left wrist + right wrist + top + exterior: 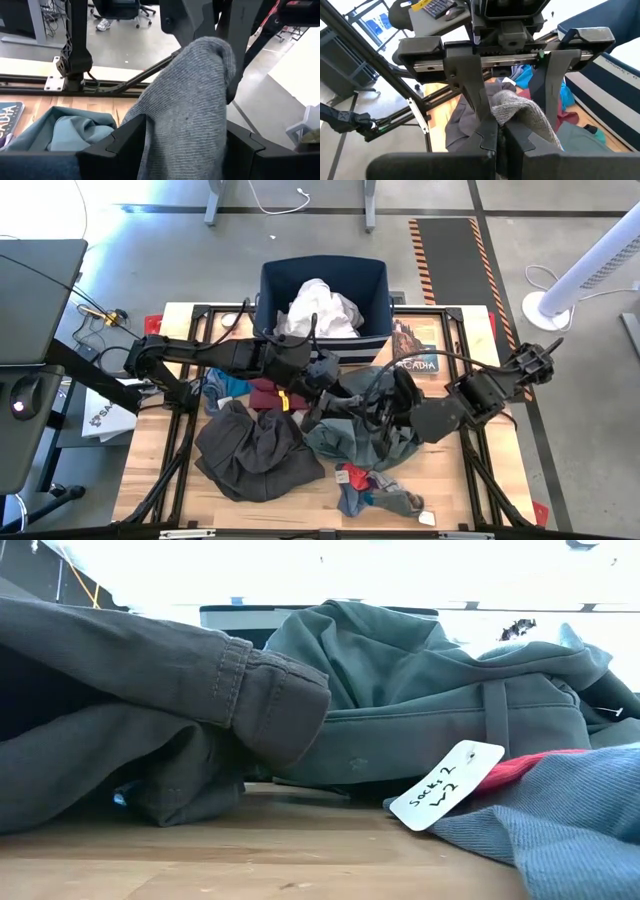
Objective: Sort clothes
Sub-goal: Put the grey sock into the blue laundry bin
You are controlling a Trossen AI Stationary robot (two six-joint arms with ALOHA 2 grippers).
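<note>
Grey concrete floor [150,250] surrounds the wooden tabletop [300,510]. Beyond the pincers: hazard-striped mat [450,250], white cable [290,195], white fan [590,275]. An office chair [122,10] stands farther off.

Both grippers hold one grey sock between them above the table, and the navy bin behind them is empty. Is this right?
Not quite: the navy bin is not empty. The high view shows white clothes inside it. Also, only the right gripper holds the grey sock above the table; the left gripper is still part open around it.
</note>
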